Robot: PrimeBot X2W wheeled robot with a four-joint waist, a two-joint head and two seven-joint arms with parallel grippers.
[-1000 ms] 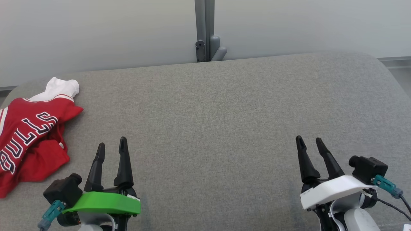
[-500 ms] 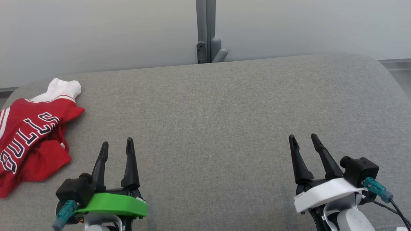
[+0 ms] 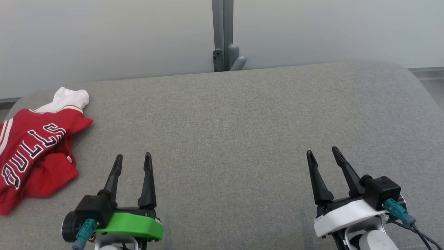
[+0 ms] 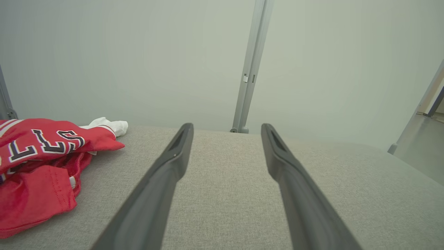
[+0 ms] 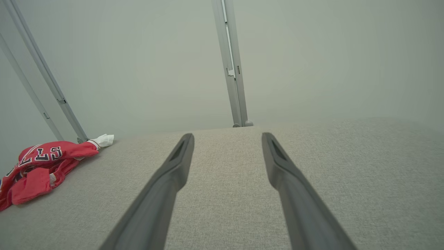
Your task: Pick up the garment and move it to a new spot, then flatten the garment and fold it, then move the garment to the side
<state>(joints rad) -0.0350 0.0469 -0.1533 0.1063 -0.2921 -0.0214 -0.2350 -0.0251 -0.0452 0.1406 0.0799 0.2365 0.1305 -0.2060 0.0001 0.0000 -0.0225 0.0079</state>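
The garment (image 3: 33,152) is a red jersey with white trim and "BULLS" lettering, lying crumpled at the far left of the grey fabric surface (image 3: 236,132); part of it runs off the left edge of the head view. It also lies at the left in the left wrist view (image 4: 38,166) and the right wrist view (image 5: 38,166). My left gripper (image 3: 133,161) hovers open near the front, a little right of the garment, with nothing between its fingers. Far to the right, my right gripper (image 3: 322,154) is open and empty too.
A pale wall stands behind the grey surface, with a grey vertical post and bracket (image 3: 223,52) at its middle. The surface's rounded far right corner (image 3: 412,73) drops off to the floor. More grey posts (image 5: 45,86) stand at the left behind the garment.
Both grippers have drawn inward toward the middle and lower in the head view, staying open. The whole picture has shifted slightly down, so the camera moved. The garment lies as before.
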